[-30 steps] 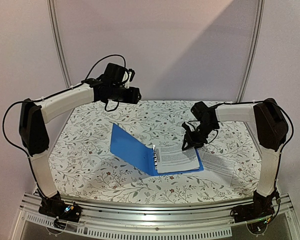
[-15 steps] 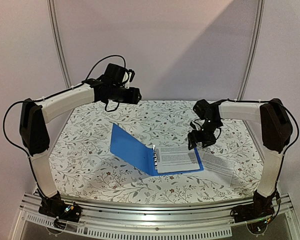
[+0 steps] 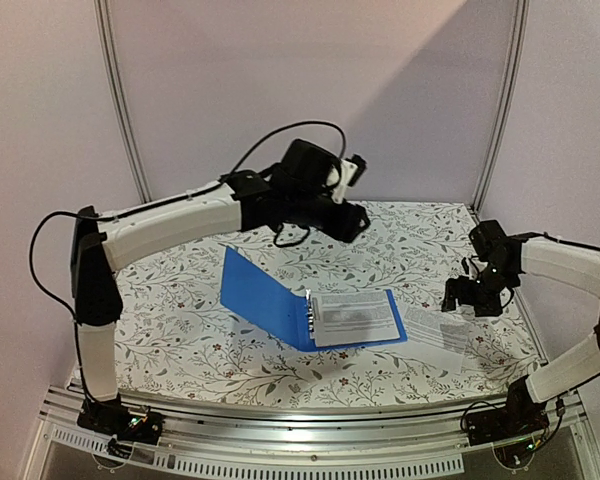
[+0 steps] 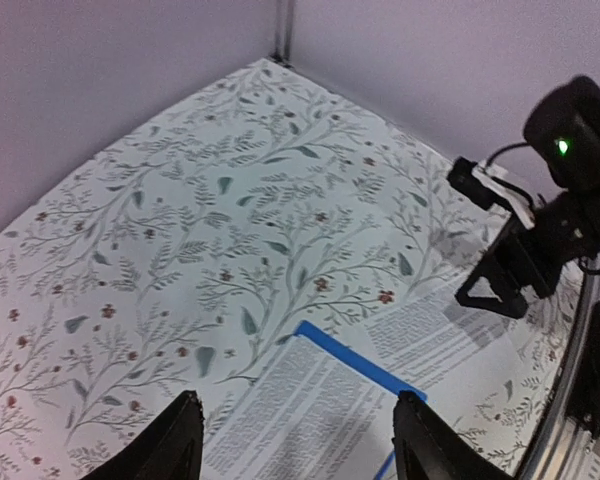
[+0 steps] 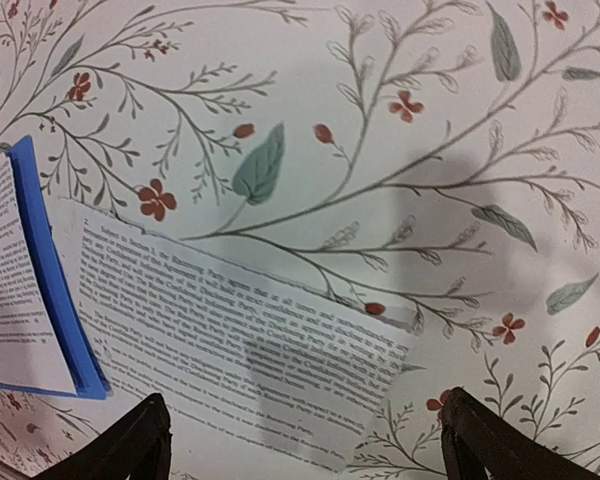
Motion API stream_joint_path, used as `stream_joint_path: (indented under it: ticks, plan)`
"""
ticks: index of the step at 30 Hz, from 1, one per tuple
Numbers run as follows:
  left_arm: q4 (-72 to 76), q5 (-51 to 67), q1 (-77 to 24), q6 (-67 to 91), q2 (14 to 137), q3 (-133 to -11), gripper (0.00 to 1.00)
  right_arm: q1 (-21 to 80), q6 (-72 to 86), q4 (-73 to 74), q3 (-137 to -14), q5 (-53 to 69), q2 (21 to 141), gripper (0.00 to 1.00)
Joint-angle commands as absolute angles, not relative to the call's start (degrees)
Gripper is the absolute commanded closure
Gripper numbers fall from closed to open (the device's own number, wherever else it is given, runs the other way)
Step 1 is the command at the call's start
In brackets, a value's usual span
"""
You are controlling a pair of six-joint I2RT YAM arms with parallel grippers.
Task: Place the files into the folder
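Note:
The blue folder (image 3: 265,292) lies open mid-table, its left cover tilted up. One of the files (image 3: 355,318) rests on its right half by the ring clip. A second printed sheet (image 3: 436,329) lies flat on the cloth just right of the folder. My left gripper (image 3: 352,224) hangs open above the folder's far side; in the left wrist view it (image 4: 300,448) is empty, with the filed sheet (image 4: 300,410) below it. My right gripper (image 3: 470,300) hovers open over the loose sheet (image 5: 230,340), beside the folder's blue edge (image 5: 50,270).
A floral cloth (image 3: 180,330) covers the table. Pale walls meet at the back corner (image 4: 283,40). An aluminium rail (image 3: 300,440) runs along the near edge, with both arm bases on it. The right arm's wrist (image 4: 570,190) shows in the left wrist view.
My right gripper opened, left the sheet on the folder and moved right over the loose sheet. My left arm swung from the back left to above the folder's far side.

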State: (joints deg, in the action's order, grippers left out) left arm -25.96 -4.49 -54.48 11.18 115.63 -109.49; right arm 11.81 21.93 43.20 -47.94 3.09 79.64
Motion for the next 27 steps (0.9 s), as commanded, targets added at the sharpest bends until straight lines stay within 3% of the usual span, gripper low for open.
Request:
stream_joint_path:
  ticks: [1,6,27]
  plan:
    - [-30.6,-2.5,-59.1,11.5,122.3,-112.7,0.35,7.8,22.6,40.9,-42.0,2.7,74.2,0.07]
    - [-30.4,-0.8,-62.7,12.5,127.3,-114.9,0.35,2.5,22.9,37.2,-36.1,9.2,72.4,0.07]
    - [-31.0,4.6,-63.3,13.9,140.0,-118.5,0.4,2.2,28.0,24.4,-28.8,21.3,77.7,0.18]
